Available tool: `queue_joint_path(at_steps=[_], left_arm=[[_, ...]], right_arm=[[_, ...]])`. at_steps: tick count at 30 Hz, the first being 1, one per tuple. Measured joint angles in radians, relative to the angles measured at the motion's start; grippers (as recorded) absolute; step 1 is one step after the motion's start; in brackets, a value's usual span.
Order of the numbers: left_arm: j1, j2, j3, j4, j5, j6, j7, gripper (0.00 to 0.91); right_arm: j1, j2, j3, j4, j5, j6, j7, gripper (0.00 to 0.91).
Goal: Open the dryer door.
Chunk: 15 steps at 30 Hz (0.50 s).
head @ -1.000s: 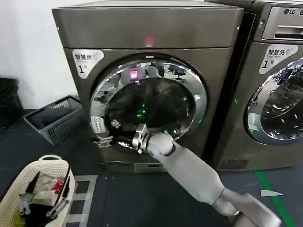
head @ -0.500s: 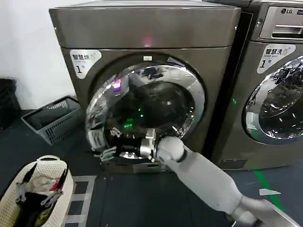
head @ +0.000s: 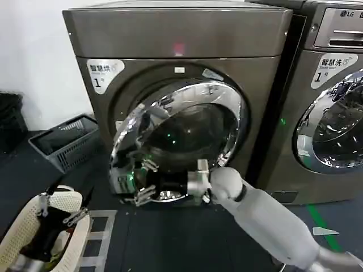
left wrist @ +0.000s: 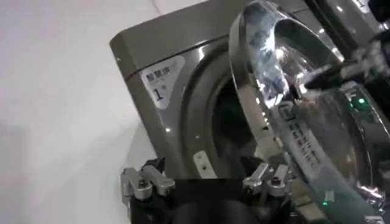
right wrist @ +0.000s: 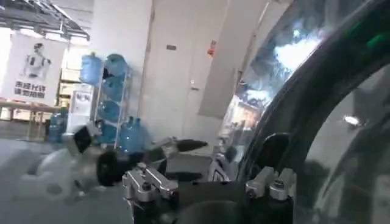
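Nearest to the head camera, a cream laundry basket (head: 34, 238) stands on the dark floor (head: 170, 243) at the lower left, well clear of the work. The right arm reaches up from the lower right, and the right gripper (head: 144, 181) sits at the lower left rim of the dryer door (head: 181, 136). Its fingers lie against the chrome ring, and the right wrist view shows that they are spread, not pinching the rim.

The left gripper (left wrist: 207, 185) hangs low beside the dryer (head: 176, 39), its fingers spread with nothing between them; the left wrist view looks up past them at the door's edge and the label marked "1".

The door is partly open: its left edge stands clear of the dryer front, with a dark gap showing behind it, while its right side stays at the front, presumably on the hinge. The task is judged under way but not finished.

To do the step well, the right gripper should follow the door's arc about the right-hand hinge, not pull straight back, so that contact with the curved chrome rim is not lost. The ring looks smooth and slippery; a steady, slow swing is advised. The left arm should keep out of the door's sweep.

Farther back, a grey crate (head: 68, 141) lies by the wall (head: 34, 56), and the LG machine (head: 329, 85) stands beside the dryer at right.
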Motion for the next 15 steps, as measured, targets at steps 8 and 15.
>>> queue_joint_path(at_steps=[8,15], left_arm=[[-0.045,0.068,0.063,0.022,-0.039,0.005,0.024,0.907],[-0.095,0.111,0.138,0.040,-0.037,-0.003,0.041,0.907]], right_arm=[[-0.108,-0.109,0.093,0.147,0.005,-0.001,-0.004,0.907],[-0.273,-0.191,0.284,0.224,0.012,0.008,0.012,0.907]])
